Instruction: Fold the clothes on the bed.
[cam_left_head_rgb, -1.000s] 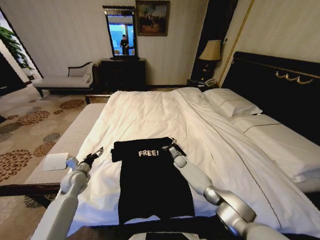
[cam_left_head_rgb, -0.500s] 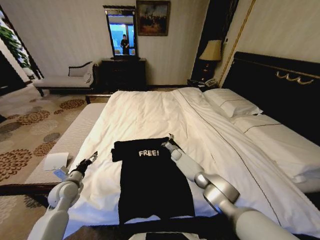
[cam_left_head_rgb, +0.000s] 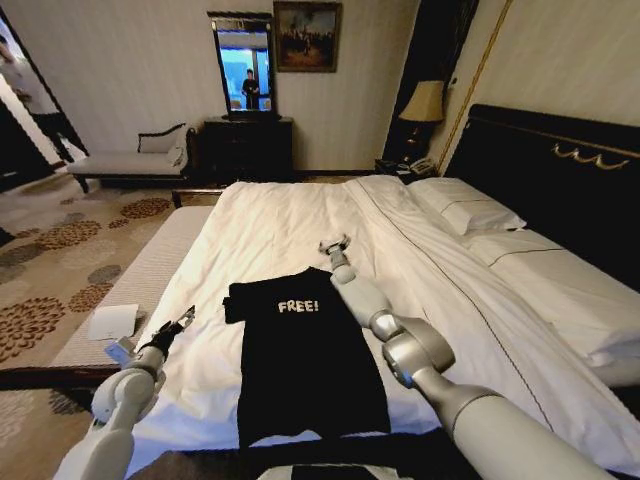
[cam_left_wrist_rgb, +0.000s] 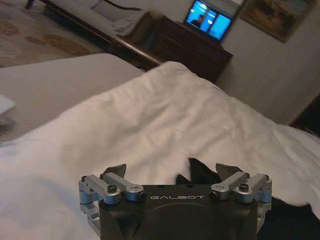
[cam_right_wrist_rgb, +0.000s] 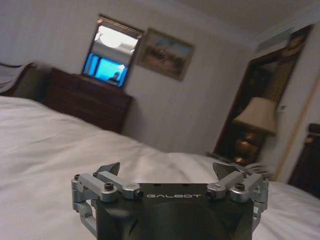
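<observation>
The black T-shirt (cam_left_head_rgb: 305, 350) lies flat on the near part of the bed (cam_left_head_rgb: 290, 225), chest up, its white "FREE!" lettering readable from the head view and its hem running down toward the bed's near edge. The right gripper (cam_left_head_rgb: 334, 244) is up over the white sheet beyond the shirt's collar end, well apart from the fabric, its arm stretching diagonally across the shirt's right side. In the right wrist view that gripper (cam_right_wrist_rgb: 167, 172) shows both fingers spread wide, nothing between them, just bare white bedding below and the dark dresser (cam_right_wrist_rgb: 87, 97), the mirror (cam_right_wrist_rgb: 112, 52) and a lamp (cam_right_wrist_rgb: 255, 117) beyond. The left gripper (cam_left_head_rgb: 178, 326) sits off the shirt's left side, near the sleeve but not touching it, low over the white sheet at the bed's edge. From the left wrist view its fingers (cam_left_wrist_rgb: 116, 170) are parted too, empty, and a dark corner of the shirt (cam_left_wrist_rgb: 205, 172) peeks up just beyond the gripper (cam_left_wrist_rgb: 172, 172) body, toward one side of the gap rather than between the tips. So both jaws stand released and the shirt rests free on the sheet, held by neither. A pale bench (cam_left_head_rgb: 130, 280) runs along the bed's left side with a white card-like item (cam_left_head_rgb: 112, 322) on it.
</observation>
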